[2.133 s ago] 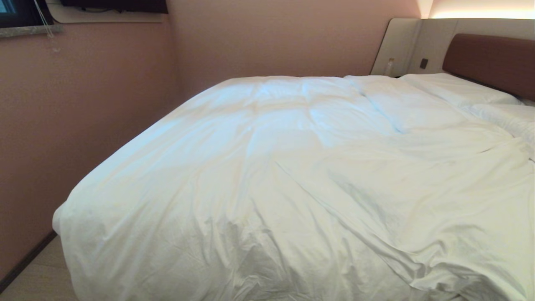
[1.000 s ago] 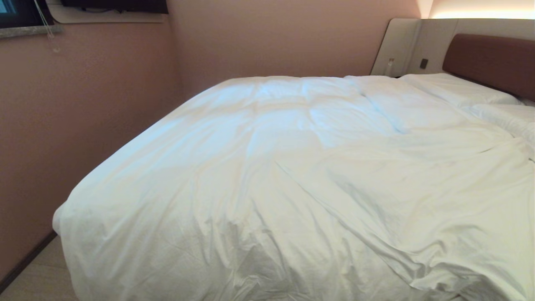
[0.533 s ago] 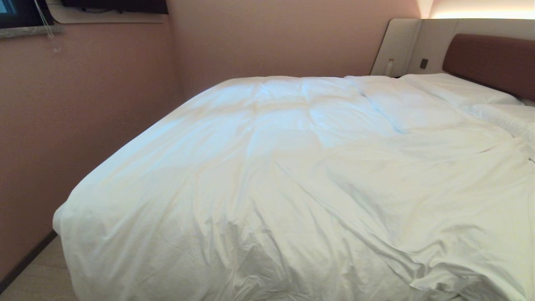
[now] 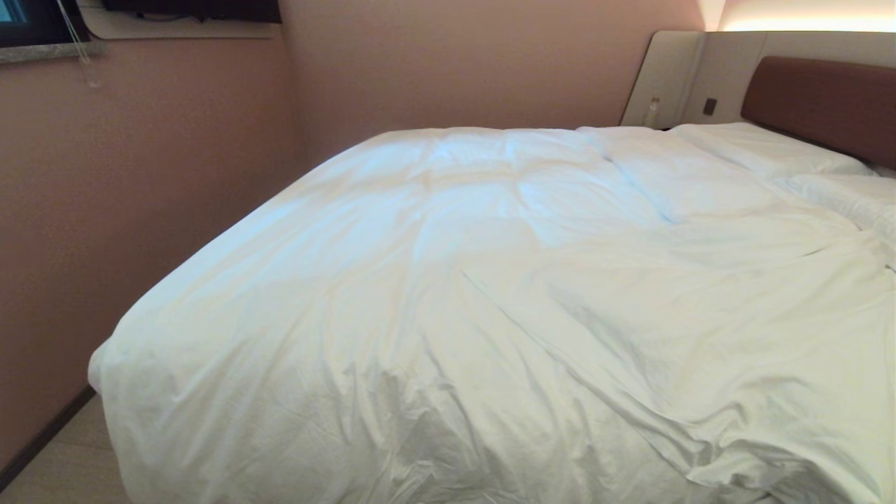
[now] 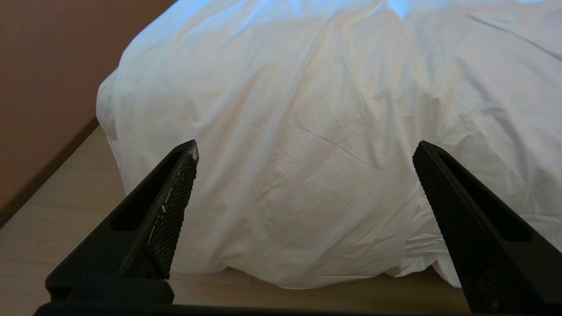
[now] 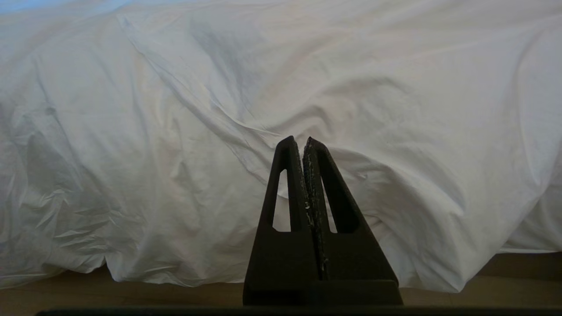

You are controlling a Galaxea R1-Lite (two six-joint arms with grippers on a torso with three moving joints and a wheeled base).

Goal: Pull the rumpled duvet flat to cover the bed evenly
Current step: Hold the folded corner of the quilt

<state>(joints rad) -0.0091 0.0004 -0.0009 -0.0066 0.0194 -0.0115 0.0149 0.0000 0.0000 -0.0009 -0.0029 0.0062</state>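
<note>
1. The bed (image 4: 819, 98) fills the room's corner beside the pink wall (image 4: 140, 182).
2. The white duvet (image 4: 490, 301) covers it, wrinkled, seemingly reaching the floor (image 5: 52, 219).
3. Left gripper (image 5: 305, 151): fingers wide apart, empty.
4. Right gripper (image 6: 300, 142): fingers pressed together, empty.

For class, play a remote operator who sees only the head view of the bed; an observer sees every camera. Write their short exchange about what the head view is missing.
Operator: No arms in my view. Where is the left gripper?
Observer: The left gripper faces the duvet at the foot of the bed, jaws wide open, holding nothing.
Operator: And the right gripper?
Observer: The right gripper is shut and empty, in front of the duvet's hanging edge.
Operator: Does the duvet reach the floor?
Observer: Its hem hangs down to about the floor; whether it touches is unclear.
</note>
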